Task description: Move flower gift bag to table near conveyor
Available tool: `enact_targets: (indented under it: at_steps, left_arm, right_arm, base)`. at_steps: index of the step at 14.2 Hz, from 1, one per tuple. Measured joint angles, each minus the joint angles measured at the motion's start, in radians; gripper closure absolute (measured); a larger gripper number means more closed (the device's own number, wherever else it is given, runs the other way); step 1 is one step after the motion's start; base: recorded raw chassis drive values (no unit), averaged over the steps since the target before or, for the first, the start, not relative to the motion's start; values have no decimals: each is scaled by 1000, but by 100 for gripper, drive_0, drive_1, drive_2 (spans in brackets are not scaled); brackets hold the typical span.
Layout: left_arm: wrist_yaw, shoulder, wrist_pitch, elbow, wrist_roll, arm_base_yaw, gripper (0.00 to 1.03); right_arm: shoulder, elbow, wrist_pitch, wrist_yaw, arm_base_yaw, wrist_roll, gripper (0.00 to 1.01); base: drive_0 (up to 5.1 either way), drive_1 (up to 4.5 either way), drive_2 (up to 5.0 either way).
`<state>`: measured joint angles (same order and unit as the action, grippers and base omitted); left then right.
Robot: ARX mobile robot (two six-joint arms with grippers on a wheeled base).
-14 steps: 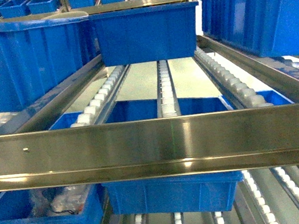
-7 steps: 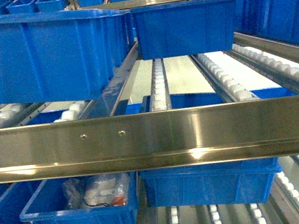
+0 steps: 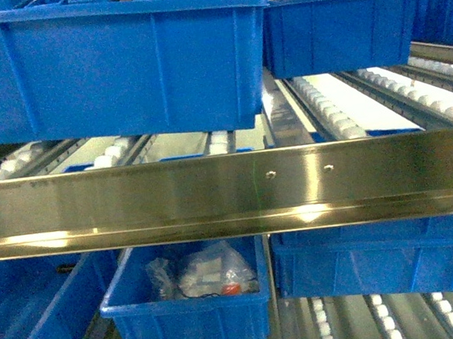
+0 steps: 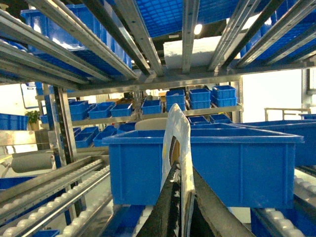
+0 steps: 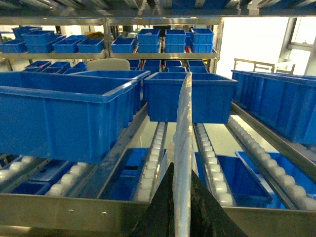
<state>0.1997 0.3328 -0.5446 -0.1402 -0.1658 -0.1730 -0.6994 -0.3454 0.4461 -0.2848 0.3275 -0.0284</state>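
The flower gift bag [image 4: 178, 128] rises edge-on in the left wrist view, white with a handle cut-out and a dark and yellow print. My left gripper [image 4: 181, 170] is shut on its lower part. In the right wrist view a thin glossy white edge of the bag [image 5: 182, 118] stands upright, and my right gripper [image 5: 182, 169] is shut on it. The conveyor [image 3: 231, 198] fills the head view: a steel front beam with rows of white rollers [image 3: 329, 117] behind. Neither gripper shows in the head view. The table is out of view.
Blue bins crowd the roller tracks: a large one [image 3: 102, 65] at upper left, another [image 3: 342, 31] at upper right. A lower bin [image 3: 187, 310] holds plastic-wrapped items. A blue bin [image 4: 232, 163] stands straight ahead of the left wrist. More shelves of bins [image 5: 168, 39] lie beyond.
The whole head view has slid to the right: the bins, the screws in the beam and the lower bin with wrapped items now sit further right in the frame.
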Motion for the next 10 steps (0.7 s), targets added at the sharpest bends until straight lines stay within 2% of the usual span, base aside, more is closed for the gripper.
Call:
enact_targets:
  at_steps: [10]
  left_arm:
    - [0, 0, 0, 0, 0, 0, 101]
  right_arm:
    - [0, 0, 2, 0, 0, 0, 98]
  base:
    - [-487, 152, 334]
